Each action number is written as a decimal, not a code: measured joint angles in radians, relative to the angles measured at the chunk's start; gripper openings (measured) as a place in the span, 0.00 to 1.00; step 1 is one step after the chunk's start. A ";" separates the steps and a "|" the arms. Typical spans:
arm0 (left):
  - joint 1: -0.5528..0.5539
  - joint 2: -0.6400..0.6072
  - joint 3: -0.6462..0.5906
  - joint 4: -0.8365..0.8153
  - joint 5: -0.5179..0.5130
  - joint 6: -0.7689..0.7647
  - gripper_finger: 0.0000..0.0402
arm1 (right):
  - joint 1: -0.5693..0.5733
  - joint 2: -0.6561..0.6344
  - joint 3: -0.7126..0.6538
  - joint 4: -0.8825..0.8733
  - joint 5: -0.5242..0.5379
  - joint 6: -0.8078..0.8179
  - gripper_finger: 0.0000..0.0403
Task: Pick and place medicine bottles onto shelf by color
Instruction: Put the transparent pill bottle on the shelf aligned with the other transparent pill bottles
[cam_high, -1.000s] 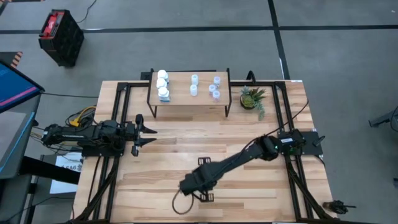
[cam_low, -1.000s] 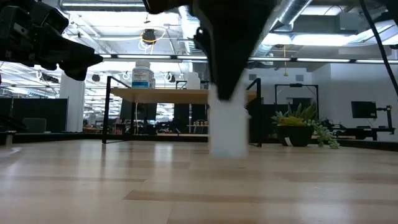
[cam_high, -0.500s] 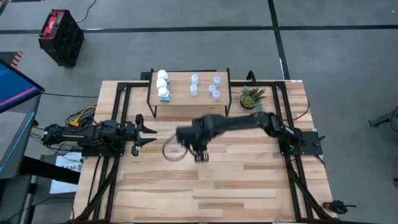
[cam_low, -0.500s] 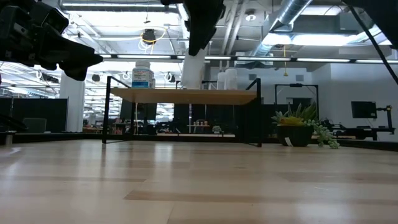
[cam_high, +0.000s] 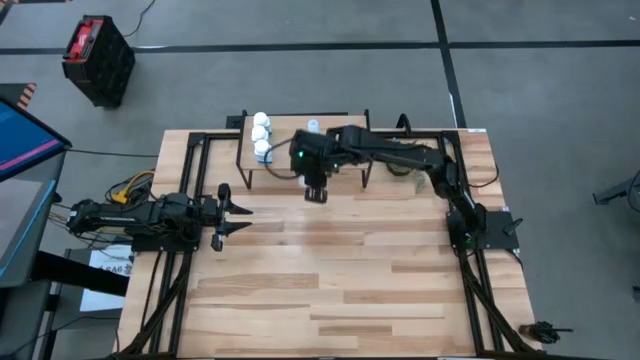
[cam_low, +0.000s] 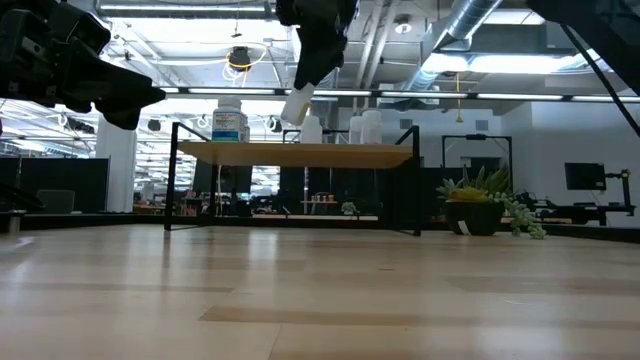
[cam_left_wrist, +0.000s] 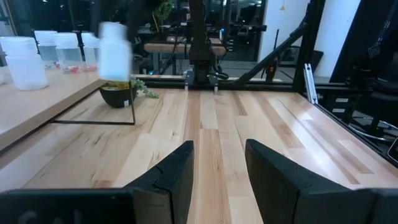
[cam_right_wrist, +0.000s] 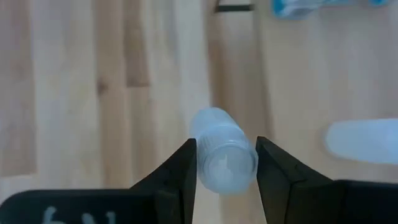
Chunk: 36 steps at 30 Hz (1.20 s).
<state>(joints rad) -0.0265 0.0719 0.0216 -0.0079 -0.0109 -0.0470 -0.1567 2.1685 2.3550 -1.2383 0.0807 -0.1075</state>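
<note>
carrying a translucent bottle (cam_right_wrist: 221, 155) w/ the right gripper (cam_high: 313, 190), jaws clenched on it, held tilted in the air over the shelf (cam_high: 345, 163) front edge. white bottles (cam_high: 261, 135) sit at shelf's left end, translucent ones mid/right. step: transport, nearly at drop. next: go over the pale group, upright it, lower, let go. left gripper (cam_high: 222, 214) waits over the tabletop (cam_high: 350, 290), jaws apart, nothing in them.
</note>
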 joint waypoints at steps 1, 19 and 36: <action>0.000 0.000 0.000 0.000 0.000 0.000 0.33 | -0.015 0.000 0.000 0.006 0.000 -0.009 0.34; 0.000 0.000 0.000 0.000 0.000 0.000 0.33 | -0.156 0.001 0.000 0.015 0.000 -0.017 0.37; 0.000 0.000 0.000 0.000 0.000 0.000 0.33 | -0.159 0.012 -0.002 -0.002 -0.001 -0.077 0.38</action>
<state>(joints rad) -0.0265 0.0719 0.0216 -0.0078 -0.0109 -0.0472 -0.3161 2.1803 2.3535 -1.2400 0.0795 -0.1848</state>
